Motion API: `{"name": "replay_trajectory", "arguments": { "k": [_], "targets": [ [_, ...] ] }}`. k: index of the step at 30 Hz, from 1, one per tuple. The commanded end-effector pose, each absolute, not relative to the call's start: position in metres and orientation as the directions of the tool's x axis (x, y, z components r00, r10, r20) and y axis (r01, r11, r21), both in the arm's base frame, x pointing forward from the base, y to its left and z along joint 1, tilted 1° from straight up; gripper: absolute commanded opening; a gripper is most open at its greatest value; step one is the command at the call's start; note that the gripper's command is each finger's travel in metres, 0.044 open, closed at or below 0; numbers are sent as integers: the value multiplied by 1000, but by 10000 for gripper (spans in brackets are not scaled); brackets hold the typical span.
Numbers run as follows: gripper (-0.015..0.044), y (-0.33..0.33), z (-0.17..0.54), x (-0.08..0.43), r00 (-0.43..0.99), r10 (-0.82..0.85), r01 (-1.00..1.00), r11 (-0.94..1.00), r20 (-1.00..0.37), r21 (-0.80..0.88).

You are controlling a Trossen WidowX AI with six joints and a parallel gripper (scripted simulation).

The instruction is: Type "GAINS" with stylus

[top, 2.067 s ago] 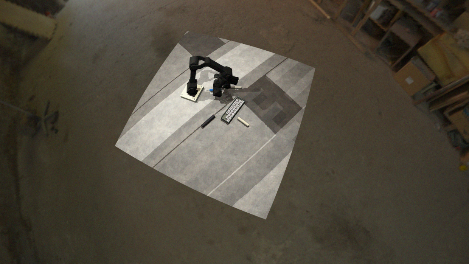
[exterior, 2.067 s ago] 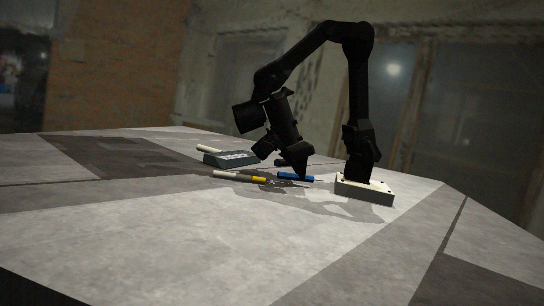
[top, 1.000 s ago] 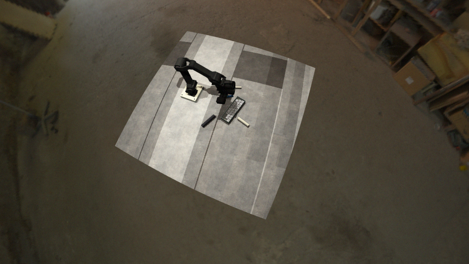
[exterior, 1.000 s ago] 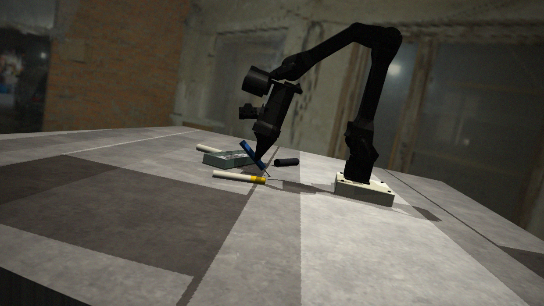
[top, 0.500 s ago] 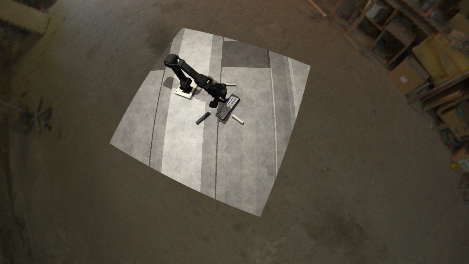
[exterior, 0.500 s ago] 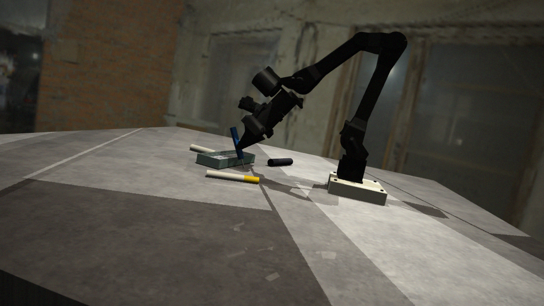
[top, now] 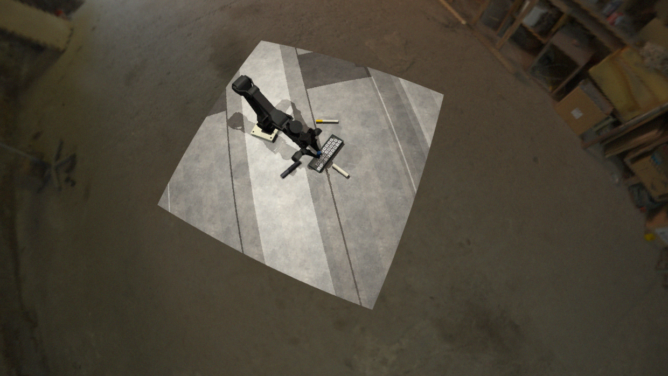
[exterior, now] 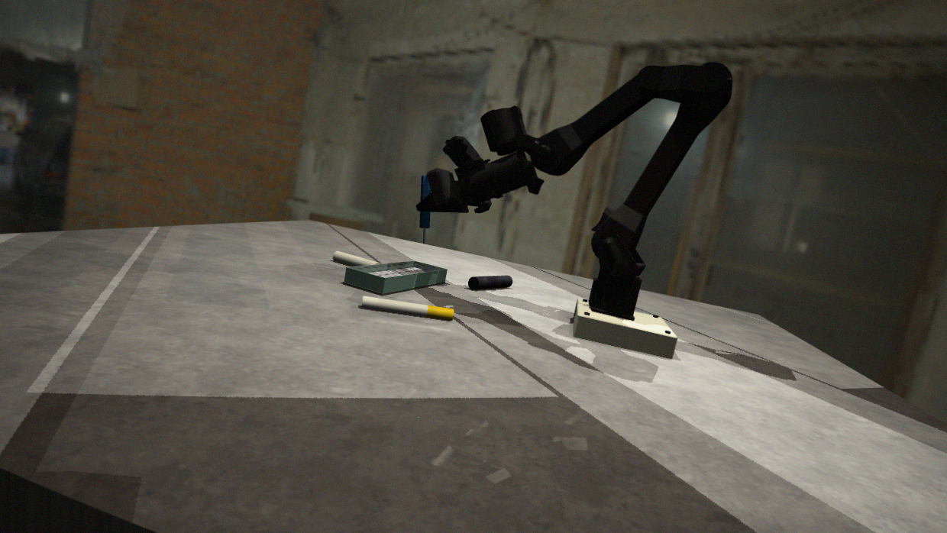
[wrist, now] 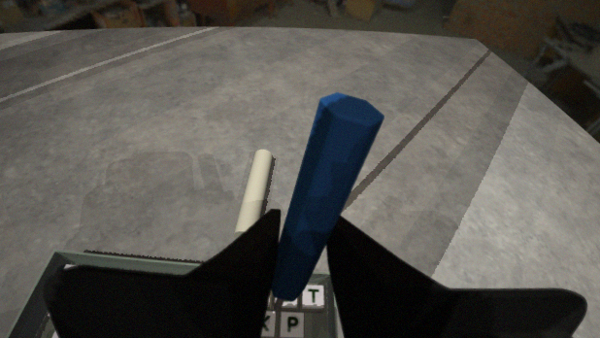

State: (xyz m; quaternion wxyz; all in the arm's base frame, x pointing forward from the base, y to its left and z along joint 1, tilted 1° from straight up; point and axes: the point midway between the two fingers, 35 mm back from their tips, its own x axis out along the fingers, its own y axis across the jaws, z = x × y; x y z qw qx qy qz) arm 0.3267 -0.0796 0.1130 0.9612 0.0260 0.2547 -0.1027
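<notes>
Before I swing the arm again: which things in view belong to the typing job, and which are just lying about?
For the job:
- blue stylus, upright in the gripper
- keyboard

Just lying about:
- black cylinder
- cream rod
- white rod with yellow end

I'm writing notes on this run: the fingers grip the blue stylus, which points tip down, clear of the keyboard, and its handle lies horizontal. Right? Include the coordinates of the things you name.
Not quite: the exterior view shows the handle of the blue stylus (top: 319, 153) (exterior: 425, 205) (wrist: 330, 180) upright.
</notes>
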Motion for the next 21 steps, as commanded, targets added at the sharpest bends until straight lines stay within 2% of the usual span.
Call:
{"name": "replay_trajectory", "arguments": {
  "k": [1,20,21],
  "targets": [
    [0,-80,112,326,851,-187,210,978,-491,-7],
    [0,-92,77,346,852,-187,210,978,-490,-8],
    [26,-92,77,346,852,-187,210,978,-490,-8]
  ]
}}
